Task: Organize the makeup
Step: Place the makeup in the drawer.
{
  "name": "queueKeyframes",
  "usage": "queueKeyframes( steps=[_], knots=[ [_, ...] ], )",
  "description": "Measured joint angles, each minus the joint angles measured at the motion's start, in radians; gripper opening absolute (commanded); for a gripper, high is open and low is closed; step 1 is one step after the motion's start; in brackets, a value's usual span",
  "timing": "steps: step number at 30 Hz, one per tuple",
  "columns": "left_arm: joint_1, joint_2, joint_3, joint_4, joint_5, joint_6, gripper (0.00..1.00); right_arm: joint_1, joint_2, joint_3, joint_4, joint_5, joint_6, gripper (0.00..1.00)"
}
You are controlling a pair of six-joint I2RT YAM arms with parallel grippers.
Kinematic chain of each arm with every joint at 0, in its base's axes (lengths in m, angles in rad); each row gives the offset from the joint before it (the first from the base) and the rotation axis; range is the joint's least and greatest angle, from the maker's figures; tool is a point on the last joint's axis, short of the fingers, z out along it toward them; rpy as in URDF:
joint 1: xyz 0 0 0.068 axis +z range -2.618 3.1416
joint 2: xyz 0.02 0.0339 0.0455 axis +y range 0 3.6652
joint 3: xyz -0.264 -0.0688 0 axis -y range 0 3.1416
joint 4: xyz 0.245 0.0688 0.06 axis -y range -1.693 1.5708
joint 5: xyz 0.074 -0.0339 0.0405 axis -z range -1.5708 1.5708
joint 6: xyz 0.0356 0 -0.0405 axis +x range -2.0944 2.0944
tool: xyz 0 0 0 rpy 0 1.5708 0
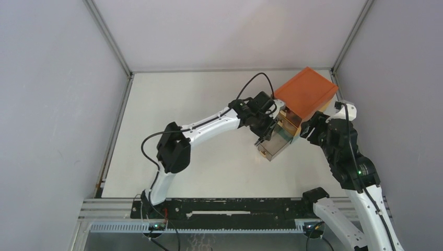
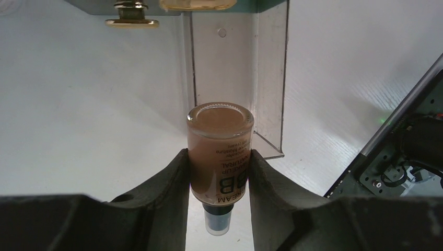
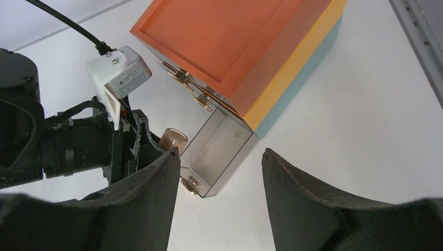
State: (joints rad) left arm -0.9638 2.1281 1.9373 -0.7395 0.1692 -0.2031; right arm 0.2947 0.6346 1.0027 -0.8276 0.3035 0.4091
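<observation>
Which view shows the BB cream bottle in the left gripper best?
Left wrist: the BB cream bottle fills the centre, label readable, clamped in the left gripper, base toward the camera. Right wrist shows only its round base beside the pulled-out clear drawer. In top external it cannot be made out.

The top camera looks down from above and behind the arm bases, far enough to take in the whole worktop [image 1: 209, 104] and the orange-topped box [image 1: 305, 91] at its far right. The left wrist camera sits very close, facing along the left arm's fingers [image 2: 162, 193] past a bottle [image 2: 219, 151] to the pulled-out clear drawer [image 2: 235, 78]. The right wrist camera looks down between the right arm's fingers [image 3: 313, 209] from farther off. All three share that drawer; both wrist views share the bottle.
</observation>
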Motion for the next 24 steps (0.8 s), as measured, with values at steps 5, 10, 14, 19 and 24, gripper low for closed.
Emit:
queueKeyframes(
  steps=[5,10,14,19,24],
  knots=[
    [-0.024,0.029,0.042,0.008,0.002,-0.001,0.27,-0.007,0.002,0.000,-0.008,0.001,0.000,0.66],
    [-0.038,0.073,0.111,0.024,0.014,-0.011,0.73,-0.008,0.006,0.001,-0.011,0.001,-0.001,0.66],
    [-0.039,0.099,0.158,0.024,0.021,-0.034,0.83,-0.008,0.009,0.004,-0.023,0.001,-0.001,0.66],
    [-0.037,0.095,0.162,0.018,0.022,-0.034,0.78,-0.013,0.009,0.006,-0.037,0.002,-0.001,0.66],
    [-0.036,-0.051,0.031,0.034,-0.002,-0.024,0.77,-0.014,0.009,0.006,-0.040,0.002,-0.001,0.66]
  ],
)
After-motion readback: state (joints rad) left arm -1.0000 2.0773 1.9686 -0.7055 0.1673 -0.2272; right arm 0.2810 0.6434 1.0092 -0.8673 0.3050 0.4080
